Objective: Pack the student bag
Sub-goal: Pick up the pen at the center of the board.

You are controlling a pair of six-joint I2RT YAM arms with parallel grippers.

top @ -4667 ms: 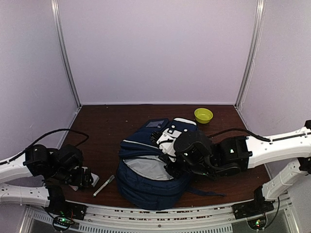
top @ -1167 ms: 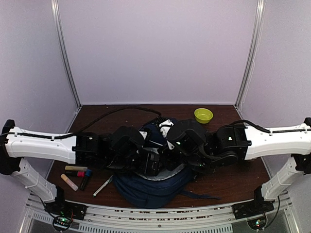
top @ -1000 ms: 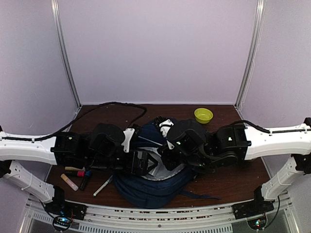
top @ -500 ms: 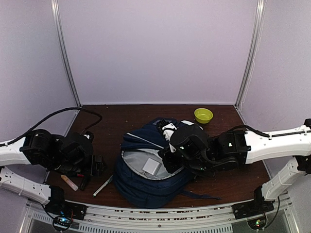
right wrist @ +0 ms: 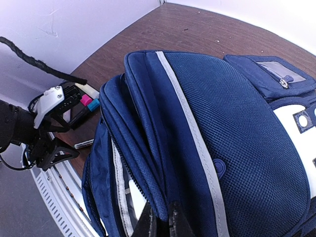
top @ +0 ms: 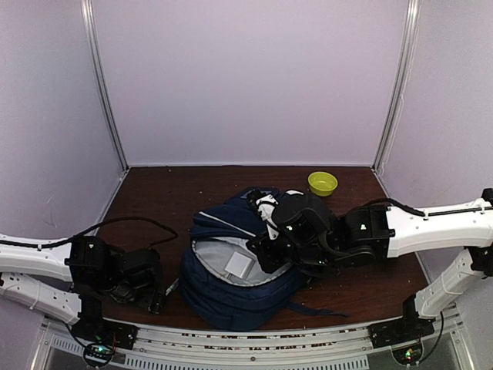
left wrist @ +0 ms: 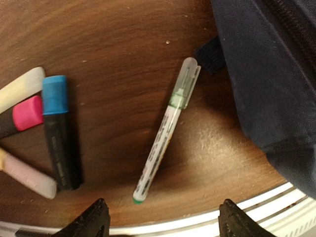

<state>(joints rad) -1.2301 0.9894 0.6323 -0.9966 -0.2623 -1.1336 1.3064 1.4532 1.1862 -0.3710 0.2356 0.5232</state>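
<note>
Clear pen (left wrist: 165, 133), blue marker (left wrist: 58, 133), pink marker (left wrist: 27, 112), yellow-green bowl (top: 323, 183), brown table (top: 169, 193)

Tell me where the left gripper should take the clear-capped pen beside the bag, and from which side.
Probably the white barrel of the pen, mid-length, from straight above, the open left gripper turned to close across it. It lies flat and diagonal on the table, its middle clear of the highlighters and the student bag.

I see a navy student bag (top: 231, 299) with white trim and grey lining, a blue-capped marker (left wrist: 59, 133), a pink-capped marker (left wrist: 27, 112), and a possibly green-tipped pen (left wrist: 165, 133).
</note>
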